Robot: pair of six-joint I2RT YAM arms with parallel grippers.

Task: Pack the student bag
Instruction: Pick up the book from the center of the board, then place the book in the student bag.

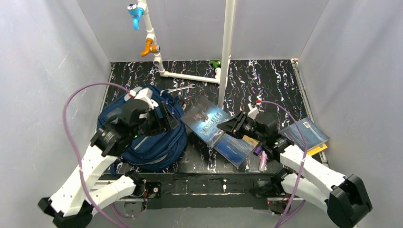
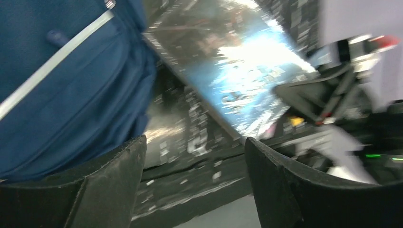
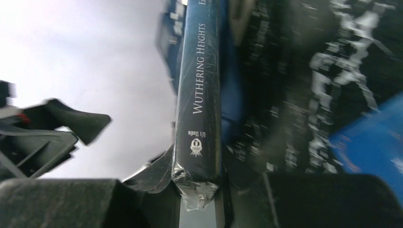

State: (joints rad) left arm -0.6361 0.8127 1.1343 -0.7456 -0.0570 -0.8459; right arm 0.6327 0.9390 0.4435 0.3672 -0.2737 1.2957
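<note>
The navy student bag (image 1: 152, 142) with light-grey stripes lies at the left of the table; it also fills the left of the left wrist view (image 2: 62, 85). My left gripper (image 1: 172, 118) is open and empty just over the bag's right side, fingers apart in the left wrist view (image 2: 195, 142). My right gripper (image 1: 227, 126) is shut on a dark blue book (image 1: 203, 117), held tilted between the two arms. The right wrist view shows the book's spine (image 3: 199, 95), reading "Wuthering Heights", pinched at my gripper (image 3: 197, 183). The book also shows in the left wrist view (image 2: 237, 61).
A second blue book (image 1: 236, 149) lies under the held one. Another blue book (image 1: 304, 132) on something yellow lies at the right. Purple pens (image 1: 262, 161) lie near the right arm. A white pipe post (image 1: 227, 52) and pipe frame with taps (image 1: 148, 47) stand behind.
</note>
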